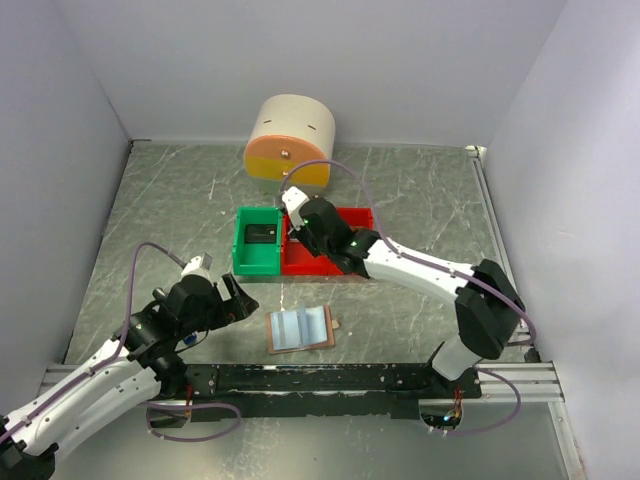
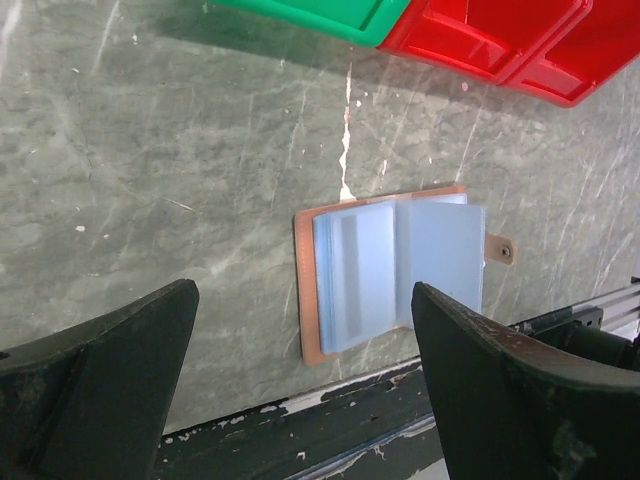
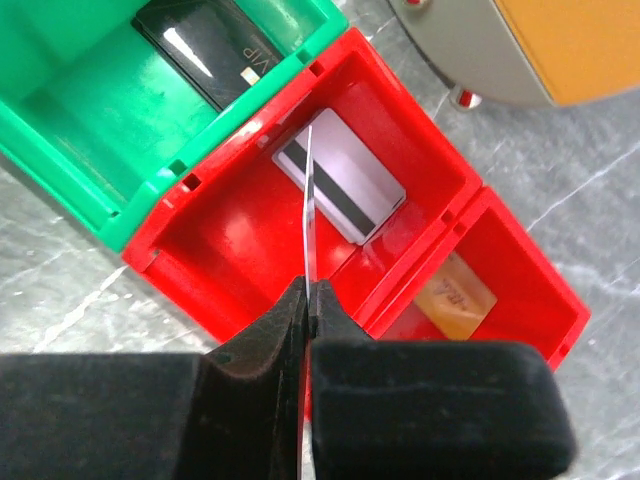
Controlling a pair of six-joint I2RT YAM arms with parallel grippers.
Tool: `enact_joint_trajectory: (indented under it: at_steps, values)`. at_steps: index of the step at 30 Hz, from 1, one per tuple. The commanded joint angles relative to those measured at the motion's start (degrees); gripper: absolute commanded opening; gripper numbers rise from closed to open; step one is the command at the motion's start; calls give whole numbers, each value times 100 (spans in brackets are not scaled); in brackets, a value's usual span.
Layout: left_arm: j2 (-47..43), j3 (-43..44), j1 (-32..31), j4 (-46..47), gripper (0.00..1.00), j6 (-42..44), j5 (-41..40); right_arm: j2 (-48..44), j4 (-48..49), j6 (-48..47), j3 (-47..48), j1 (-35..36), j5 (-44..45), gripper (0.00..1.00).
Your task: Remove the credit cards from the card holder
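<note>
While right gripper [image 3: 310,300] pinches credit card [image 3: 309,190] edge-on over red bin [image 3: 220,250], drop-off step likely in hand; left gripper [image 2: 302,288] wide open to the left of card holder [image 2: 390,270], lying open near surface's [image 1: 420,200] near edge. Next: release into bin.

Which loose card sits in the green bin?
The black card marked VIP lies in the green bin; the grey striped card and orange card lie in red bins.
</note>
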Motion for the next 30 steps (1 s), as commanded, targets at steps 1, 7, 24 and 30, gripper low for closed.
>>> enact_joint_trajectory:
  at_steps: [1, 7, 24, 30]
  values:
    - [-31, 221, 30, -207, 100, -52, -277, 484, -104, -992, 395, 67, 252, 0]
    - [-91, 238, 33, -243, 100, -80, -356, 1211, -283, -1544, 723, 89, 939, 0]
    - [-125, 353, 29, -335, 100, -97, -495, 1964, 1174, -3193, 545, 66, 1254, 0]
    - [-278, 334, 30, -373, 100, -141, -563, 2133, 1186, -3325, 584, 14, 1081, 2]
